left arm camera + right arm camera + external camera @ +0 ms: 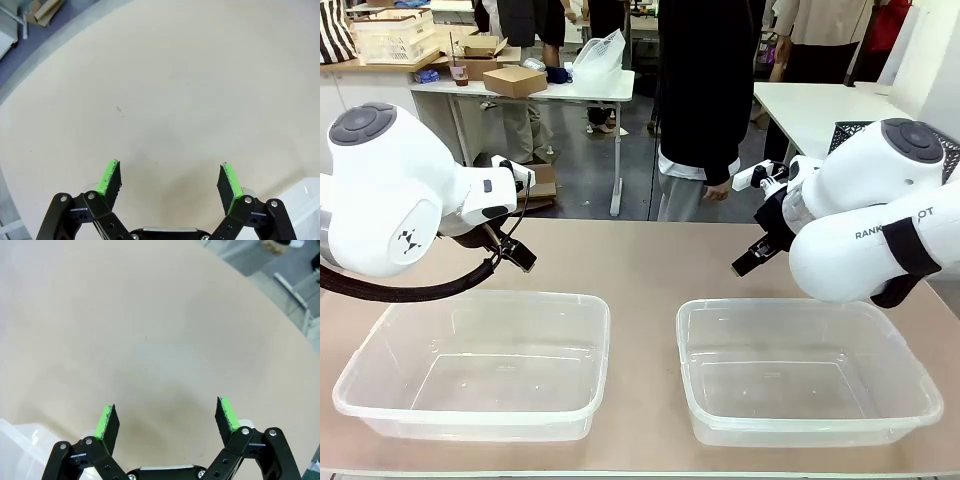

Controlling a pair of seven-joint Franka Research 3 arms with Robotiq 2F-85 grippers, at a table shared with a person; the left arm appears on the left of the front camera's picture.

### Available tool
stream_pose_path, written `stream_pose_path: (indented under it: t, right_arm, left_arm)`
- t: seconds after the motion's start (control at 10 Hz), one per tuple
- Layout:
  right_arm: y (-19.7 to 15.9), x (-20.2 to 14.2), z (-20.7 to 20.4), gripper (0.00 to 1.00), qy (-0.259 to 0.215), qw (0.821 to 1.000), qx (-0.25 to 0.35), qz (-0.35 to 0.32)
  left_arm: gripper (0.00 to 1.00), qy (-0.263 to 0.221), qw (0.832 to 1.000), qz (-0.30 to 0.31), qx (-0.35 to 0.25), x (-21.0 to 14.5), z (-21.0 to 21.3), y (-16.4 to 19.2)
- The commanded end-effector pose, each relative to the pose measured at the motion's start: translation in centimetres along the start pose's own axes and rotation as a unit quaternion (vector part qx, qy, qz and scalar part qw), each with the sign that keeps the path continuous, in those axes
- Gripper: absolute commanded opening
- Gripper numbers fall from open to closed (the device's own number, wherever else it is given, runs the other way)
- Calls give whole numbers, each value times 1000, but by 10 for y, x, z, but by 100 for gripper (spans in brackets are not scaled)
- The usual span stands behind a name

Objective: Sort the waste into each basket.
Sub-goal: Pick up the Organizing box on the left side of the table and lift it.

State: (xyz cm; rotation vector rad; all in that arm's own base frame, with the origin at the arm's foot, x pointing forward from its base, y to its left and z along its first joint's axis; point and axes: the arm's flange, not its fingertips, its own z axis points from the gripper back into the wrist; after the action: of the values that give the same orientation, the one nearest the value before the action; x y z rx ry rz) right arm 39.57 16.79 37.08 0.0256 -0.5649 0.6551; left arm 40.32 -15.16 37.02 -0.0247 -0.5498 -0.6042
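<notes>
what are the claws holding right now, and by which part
Nothing is held. The left claw and the right claw both stand open, with bare table showing in the gap of each.

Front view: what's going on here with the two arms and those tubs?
Sorting hasn't started. The left basket and right basket sit on the table at the robot's side, with nothing in them. The left gripper and right gripper are both open and hold nothing, poised over bare tabletop just beyond the baskets. A person stands at the far side, one hand hanging down.
</notes>
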Motion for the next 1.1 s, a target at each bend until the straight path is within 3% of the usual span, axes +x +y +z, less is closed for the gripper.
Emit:
stream_pose_path:
  t: [0.0,0.4,0.5,0.7,0.8,0.9,1.0]
  right_arm:
    - [0,0,0,100,0,1000,0,0]
    - [0,0,0,100,0,1000,0,0]
    - [-2,7,41,100,-8,1000,6,19]
    - [-11,-8,142,100,-40,999,15,-12]
    - [-12,-29,189,100,-41,998,30,-34]
    - [-2,-63,226,100,-40,998,36,-33]
    - [14,-94,240,100,-38,998,43,-10]
  left_arm:
    - [100,0,1000,0,0,0,0,0]
    - [100,0,1000,0,0,0,0,0]
    - [100,9,999,-31,-6,14,27,-17]
    - [100,3,998,-63,3,24,114,-60]
    - [100,2,998,-68,-7,20,159,-87]
    - [100,-35,994,-103,-6,8,193,-115]
    - [100,-55,989,-134,-17,-8,210,-132]
